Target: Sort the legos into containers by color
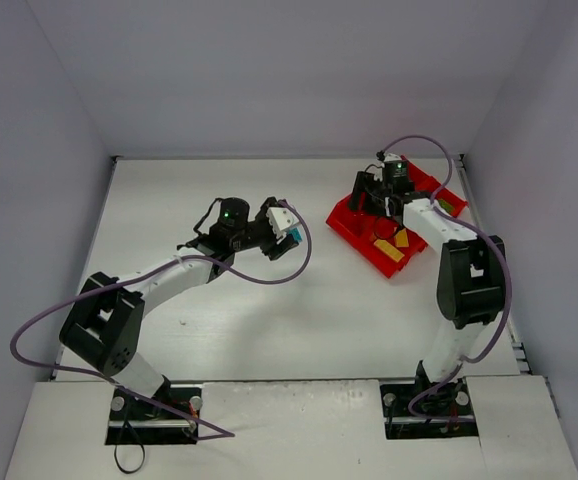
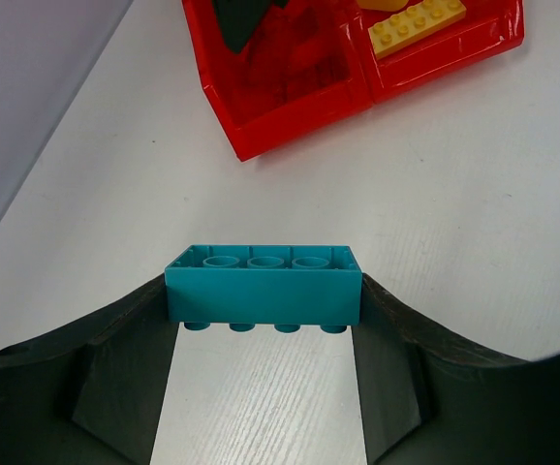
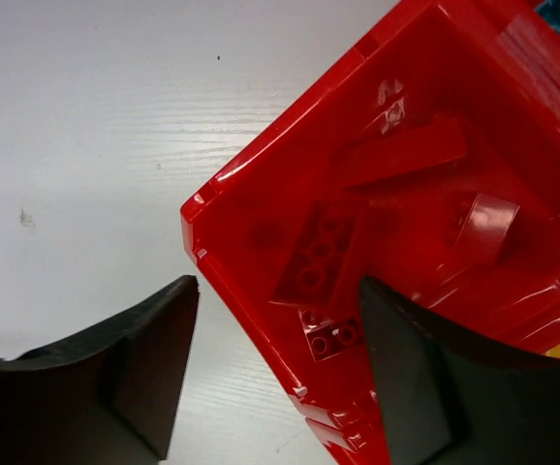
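Between grey walls (image 1: 269,70), white tabletop (image 1: 319,320), red tray (image 2: 299,124)

Glossy red tray (image 1: 347,222), square compartments with raised dividers: red bricks (image 3: 319,257) jumbled in one corner compartment (one flat, studs up), yellow brick (image 2: 418,24) flat, studs up, in the neighbouring one. Teal brick (image 2: 264,283), studs down, level, clamped by its ends in left gripper (image 2: 264,334), well apart from tray.

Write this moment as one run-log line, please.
left hand: holds cyan studded plastic brick above white table | right hand: open, over glossy red plastic tray compartment holding red plastic bricks
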{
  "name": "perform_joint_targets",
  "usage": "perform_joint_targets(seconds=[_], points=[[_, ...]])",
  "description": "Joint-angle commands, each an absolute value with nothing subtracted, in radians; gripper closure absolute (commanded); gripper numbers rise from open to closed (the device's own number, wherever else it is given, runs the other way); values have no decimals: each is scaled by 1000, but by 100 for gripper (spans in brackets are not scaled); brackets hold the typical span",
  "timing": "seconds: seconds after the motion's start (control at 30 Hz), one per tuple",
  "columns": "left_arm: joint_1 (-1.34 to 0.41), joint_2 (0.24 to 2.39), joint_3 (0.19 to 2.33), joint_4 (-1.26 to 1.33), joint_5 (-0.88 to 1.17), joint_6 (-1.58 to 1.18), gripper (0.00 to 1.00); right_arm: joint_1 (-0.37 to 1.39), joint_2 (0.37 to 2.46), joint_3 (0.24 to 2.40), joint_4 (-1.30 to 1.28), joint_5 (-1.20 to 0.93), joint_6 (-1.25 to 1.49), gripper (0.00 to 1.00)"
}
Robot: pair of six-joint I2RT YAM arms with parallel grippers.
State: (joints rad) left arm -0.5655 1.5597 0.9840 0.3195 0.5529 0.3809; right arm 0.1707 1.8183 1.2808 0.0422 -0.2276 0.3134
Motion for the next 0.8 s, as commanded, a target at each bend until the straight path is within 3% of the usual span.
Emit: perform_joint_targets(seconds=[0.0,0.1,0.4,0.77], points=[[-563,1545,1012,396,584,373,81,172,1799,1344,80,-207,302,34],[-564,1543,1014,399,589,373,81,172,1776,1347,78,-261,295,24],[-563,1540,1031,405,606,373,81,210,1718,1358,117,-803,293,20],[-565,1534,1031,405,603,364,81,371,1721,1333,164,-974,311,19]])
